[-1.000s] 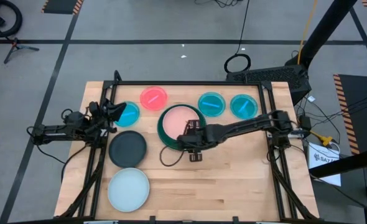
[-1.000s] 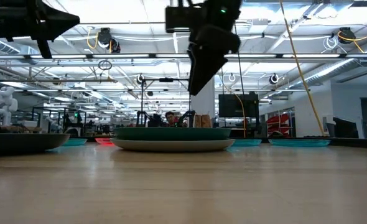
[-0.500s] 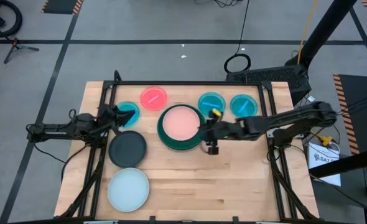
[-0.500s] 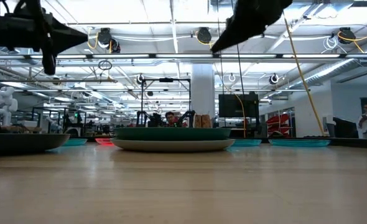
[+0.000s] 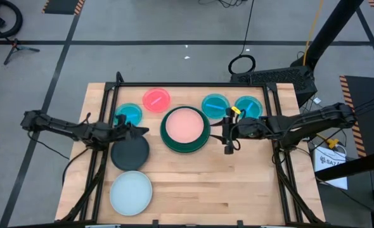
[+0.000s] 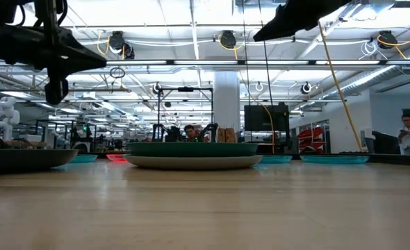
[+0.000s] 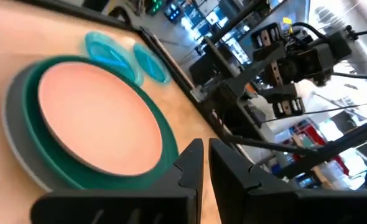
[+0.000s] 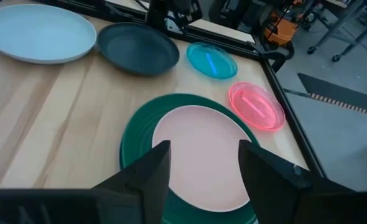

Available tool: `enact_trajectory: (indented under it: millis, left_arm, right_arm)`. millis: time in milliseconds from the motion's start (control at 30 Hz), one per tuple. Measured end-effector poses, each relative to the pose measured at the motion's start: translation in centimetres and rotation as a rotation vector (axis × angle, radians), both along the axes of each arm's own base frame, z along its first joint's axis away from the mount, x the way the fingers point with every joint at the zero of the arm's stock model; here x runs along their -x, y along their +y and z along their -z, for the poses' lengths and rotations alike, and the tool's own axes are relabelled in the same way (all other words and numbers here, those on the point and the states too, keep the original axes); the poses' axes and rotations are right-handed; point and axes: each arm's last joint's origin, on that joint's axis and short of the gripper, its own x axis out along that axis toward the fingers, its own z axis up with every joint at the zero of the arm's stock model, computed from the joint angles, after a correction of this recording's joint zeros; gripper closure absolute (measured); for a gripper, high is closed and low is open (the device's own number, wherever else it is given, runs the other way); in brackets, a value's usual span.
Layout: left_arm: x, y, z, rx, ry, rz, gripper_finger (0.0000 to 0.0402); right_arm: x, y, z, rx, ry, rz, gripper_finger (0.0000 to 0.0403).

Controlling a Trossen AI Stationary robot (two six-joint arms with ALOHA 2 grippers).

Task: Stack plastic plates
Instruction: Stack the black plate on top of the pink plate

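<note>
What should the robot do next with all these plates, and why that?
Probably lower the left gripper onto the black plate. It hovers nearly shut at that plate's edge, and black looks like the next size for the stack, where the salmon-pink plate already tops green. The right gripper, open, sits empty beside the stack.

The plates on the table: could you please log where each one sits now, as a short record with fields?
stack: salmon-pink plate on dark green plate, grey plate beneath, table centre
black plate: alone, left of stack
pale blue plate: alone, near left corner
pink-red plate: far edge
small blue plates: along far side
left gripper: shut, above black plate's far rim
right gripper: open, right of stack
</note>
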Motion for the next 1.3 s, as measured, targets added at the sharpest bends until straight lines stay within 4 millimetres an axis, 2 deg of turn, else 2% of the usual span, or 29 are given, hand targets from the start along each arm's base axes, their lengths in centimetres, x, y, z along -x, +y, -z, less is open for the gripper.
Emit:
enact_trajectory:
  millis: [67,167,267,333,400,500,633,933,1300]
  left_arm:
    - [-0.3,-0.3,-0.1,0.026,0.021,0.002,0.0371]
    - [-1.1,-0.7,-1.5,0.037,0.054,0.02,0.0371]
    - [-2.1,-1.3,-3.1,0.034,0.188,0.052,0.0371]
    - [-2.3,-1.6,-4.4,0.042,0.376,0.095,0.0371]
    - [-1.8,-1.6,-5.6,0.052,0.636,0.101,0.0371]
    - [-0.6,-1.2,-6.7,0.077,1.035,-0.013,0.0371]
    - [-0.2,-0.8,-7.6,0.089,1.292,-0.131,0.0371]
    - [-1.7,-0.8,-6.2,0.123,1.378,-0.117,0.0371]
    - [-4.9,-1.4,-3.3,0.074,1.492,-0.129,0.0371]
  right_arm:
    - [0.0,0.0,0.0,0.001,0.001,-0.001,0.0222]
    - [0.0,0.0,0.0,0.004,0.002,-0.002,0.0222]
    - [0.0,0.0,0.0,0.004,0.002,-0.002,0.0222]
    - [0.0,0.0,0.0,0.003,0.002,-0.001,0.0222]
    - [0.0,0.0,0.0,0.001,0.001,0.0,0.0222]
    - [0.0,0.0,0.0,0.001,0.001,0.0,0.0222]
    - [0.0,0.0,0.0,-0.004,-0.006,0.002,0.0222]
    - [0.0,0.0,0.0,-0.003,-0.001,0.002,0.0222]
    - [0.1,0.0,0.2,-0.009,0.023,0.007,0.0222]
